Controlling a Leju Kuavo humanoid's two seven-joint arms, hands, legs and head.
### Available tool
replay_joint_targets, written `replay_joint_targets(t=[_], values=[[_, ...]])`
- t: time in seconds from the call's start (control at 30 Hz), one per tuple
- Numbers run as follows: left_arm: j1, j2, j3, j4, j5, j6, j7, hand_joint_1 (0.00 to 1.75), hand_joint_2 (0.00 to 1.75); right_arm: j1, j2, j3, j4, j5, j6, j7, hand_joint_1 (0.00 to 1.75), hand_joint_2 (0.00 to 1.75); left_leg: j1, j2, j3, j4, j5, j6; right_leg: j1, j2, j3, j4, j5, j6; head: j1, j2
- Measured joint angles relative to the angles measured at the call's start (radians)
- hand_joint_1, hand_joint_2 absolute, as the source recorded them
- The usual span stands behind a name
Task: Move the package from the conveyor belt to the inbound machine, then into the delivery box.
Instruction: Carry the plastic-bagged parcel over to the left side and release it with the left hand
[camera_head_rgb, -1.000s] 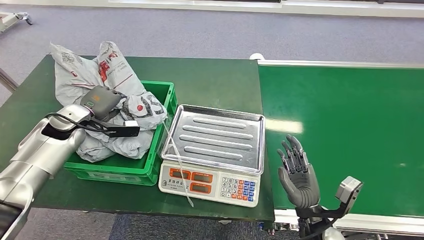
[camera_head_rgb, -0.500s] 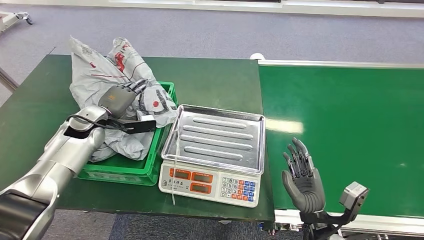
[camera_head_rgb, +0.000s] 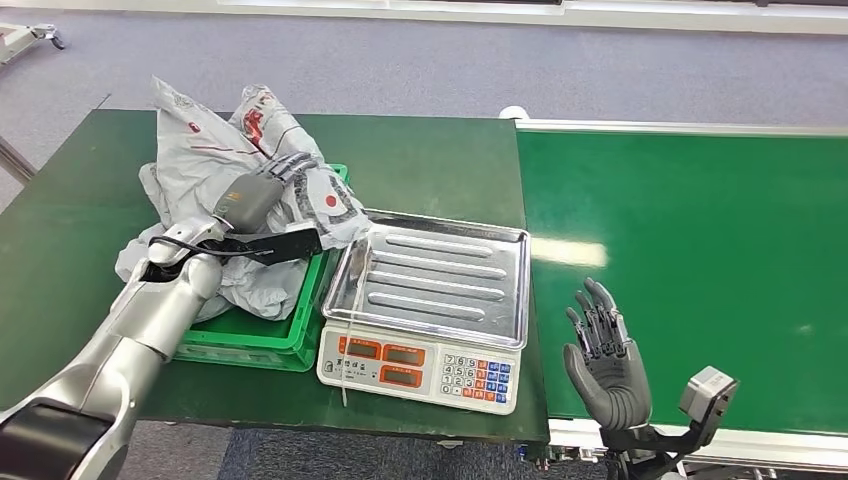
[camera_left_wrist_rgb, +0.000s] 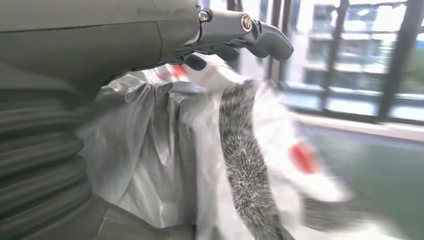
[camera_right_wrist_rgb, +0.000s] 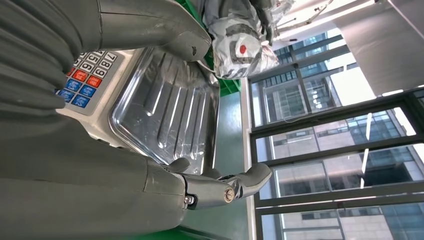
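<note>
Lifted higher from the green plastic crate (camera_head_rgb: 262, 338) at centre left, the crumpled grey plastic package (camera_head_rgb: 215, 165) stays clamped in the left hand (camera_head_rgb: 262, 192), apparently heading scaleward; right hand (camera_head_rgb: 603, 358) waits lower right, fingers spread, holding nothing

arms: silver | hands: grey, ribbed cover | fingers (camera_head_rgb: 600, 312): dark

Dark green worktop (camera_head_rgb: 440, 160) carrying a green plastic crate (camera_head_rgb: 262, 338) at 9 o'clock of the steel-tray weighing scale (camera_head_rgb: 430, 300), green conveyor belt (camera_head_rgb: 690, 260) at 3 o'clock, crumpled grey plastic package (camera_head_rgb: 215, 165) in the crate.
</note>
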Motion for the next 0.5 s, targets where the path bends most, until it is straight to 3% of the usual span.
replay_joint_targets(t=[0.2,0.5], values=[[0.067,-0.027,0.019,-0.169,0.104,-0.067,0.016,0.0,1.75,-0.005,0.0,0.0,0.0,0.0,-0.007,0.0,0.0,1.75,0.0,-0.001,-0.001,0.0,0.0,0.0,-0.001,-0.001,0.0,0.0,0.0,0.001,0.0,0.0],[0.089,-0.037,0.028,-0.234,0.152,-0.106,0.0,0.0,1.75,-0.007,0.0,0.0,0.001,0.002,-0.01,0.002,0.0,1.75,0.0,-0.002,-0.001,0.0,0.0,0.0,0.0,-0.001,0.0,0.0,0.0,0.001,0.0,0.0]])
